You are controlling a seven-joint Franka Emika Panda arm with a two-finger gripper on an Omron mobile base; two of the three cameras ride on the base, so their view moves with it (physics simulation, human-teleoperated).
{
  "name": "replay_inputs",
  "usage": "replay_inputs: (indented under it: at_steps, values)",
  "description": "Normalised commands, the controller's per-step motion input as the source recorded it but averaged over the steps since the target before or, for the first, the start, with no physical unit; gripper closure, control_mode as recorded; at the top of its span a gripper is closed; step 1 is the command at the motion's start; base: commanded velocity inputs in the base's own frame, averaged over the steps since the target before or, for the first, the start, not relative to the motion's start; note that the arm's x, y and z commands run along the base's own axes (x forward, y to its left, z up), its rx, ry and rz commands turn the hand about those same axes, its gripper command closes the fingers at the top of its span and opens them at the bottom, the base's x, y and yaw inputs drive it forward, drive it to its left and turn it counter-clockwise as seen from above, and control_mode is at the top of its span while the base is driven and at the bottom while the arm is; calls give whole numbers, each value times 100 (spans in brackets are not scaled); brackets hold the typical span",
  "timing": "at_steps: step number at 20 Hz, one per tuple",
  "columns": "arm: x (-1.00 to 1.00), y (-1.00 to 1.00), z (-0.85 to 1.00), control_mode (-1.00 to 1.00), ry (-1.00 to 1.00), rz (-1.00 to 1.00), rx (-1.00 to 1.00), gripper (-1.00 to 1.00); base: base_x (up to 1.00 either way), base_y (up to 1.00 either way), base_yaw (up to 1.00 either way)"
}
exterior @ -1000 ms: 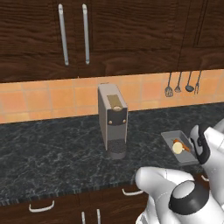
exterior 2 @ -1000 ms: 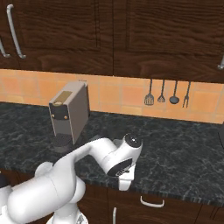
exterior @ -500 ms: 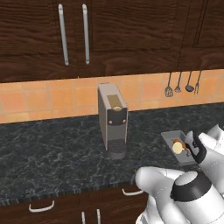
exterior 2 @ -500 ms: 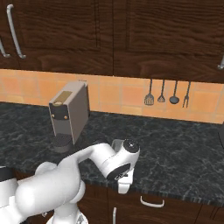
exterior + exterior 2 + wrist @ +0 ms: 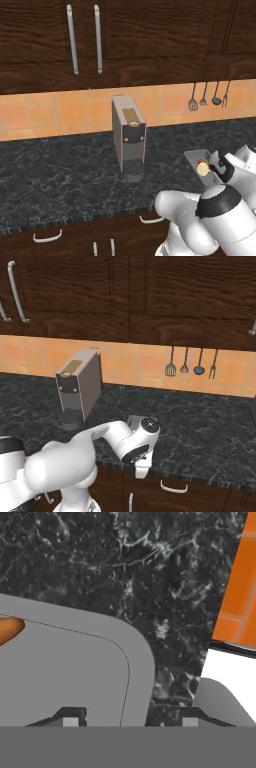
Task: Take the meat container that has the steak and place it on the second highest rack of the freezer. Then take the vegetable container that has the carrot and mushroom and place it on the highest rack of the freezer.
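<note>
Hand view: the gripper (image 5: 127, 722) sits low over the vegetable container (image 5: 75, 667), its two tips spread, one over the tray floor and one outside the rounded rim, so the tray's wall runs between them. Nothing is pinched yet. The tip of the carrot (image 5: 9, 629) lies up and to the left of the gripper, inside the tray.

The risk, as I judge it, is a thin hold — clamping only a corner of the rim could let the tray tilt on lifting and spill the carrot and the mushroom (image 5: 202, 169). A skewed closing could also push the tray along the dark marbled tabletop (image 5: 60, 175) instead of gripping it.

In the left base view the arm folds forward and down, with the hand bent steeply over the container, right of the coffee machine (image 5: 129, 137).
</note>
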Motion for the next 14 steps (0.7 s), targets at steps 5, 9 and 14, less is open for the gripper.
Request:
replay_inputs:
  at_steps: [5,9,14]
  values:
    - [9,0,-2,-100,3,0,0,100,0,0,0]
    - [5,0,0,-100,7,0,0,100,0,0,0]
    - [2,17,0,-100,10,0,0,100,0,0,0]
